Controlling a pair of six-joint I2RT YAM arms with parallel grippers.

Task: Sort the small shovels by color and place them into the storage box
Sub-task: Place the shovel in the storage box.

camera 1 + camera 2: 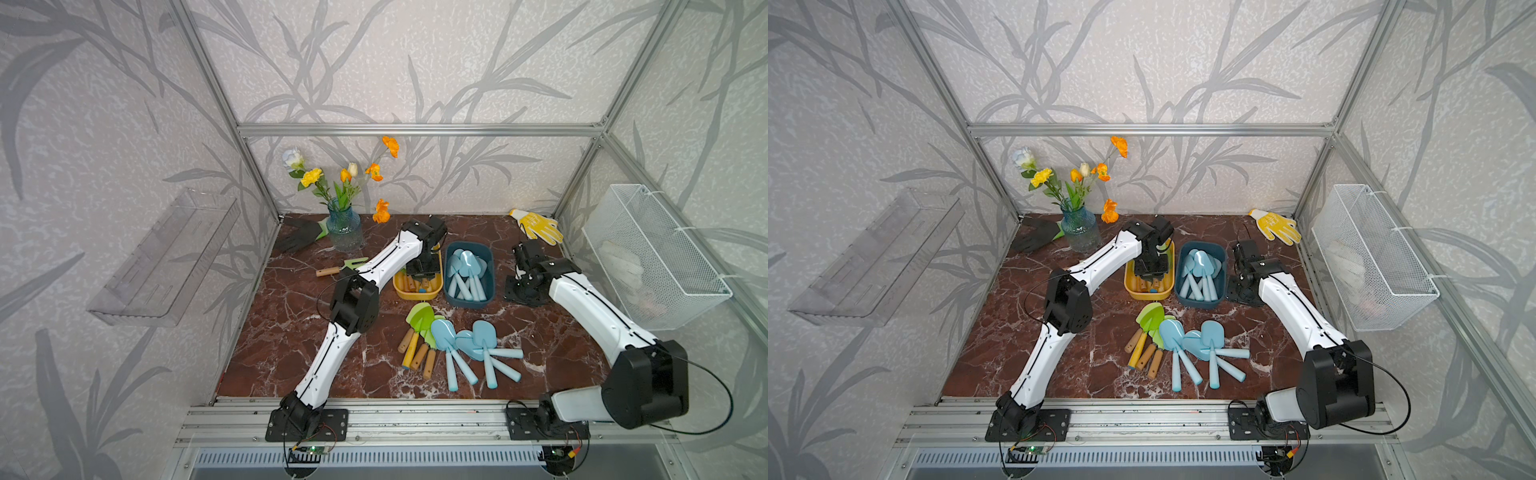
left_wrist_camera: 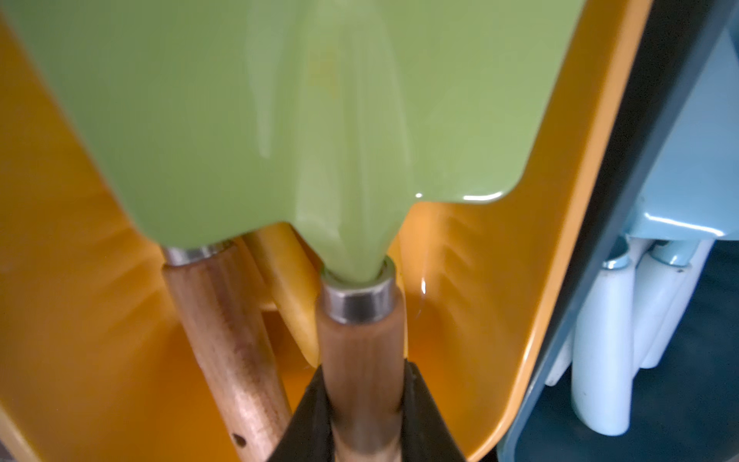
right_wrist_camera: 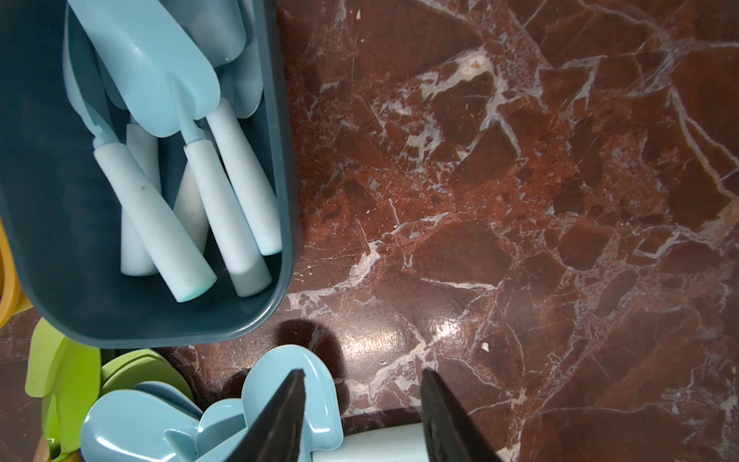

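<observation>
One green shovel (image 2: 280, 120) is seated in yellow box (image 2: 520, 300), handle flanked by left claw (image 2: 366, 370); gripped or released cannot be told. Right claw (image 3: 362, 374) is held open, 3 o'clock of blue box (image 3: 286, 180). Shovel could be dragged out by early retraction.

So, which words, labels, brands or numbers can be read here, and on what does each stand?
None can be read.
The green shovel, yellow box and dark blue box carry no print.
The vase has no print either.
</observation>
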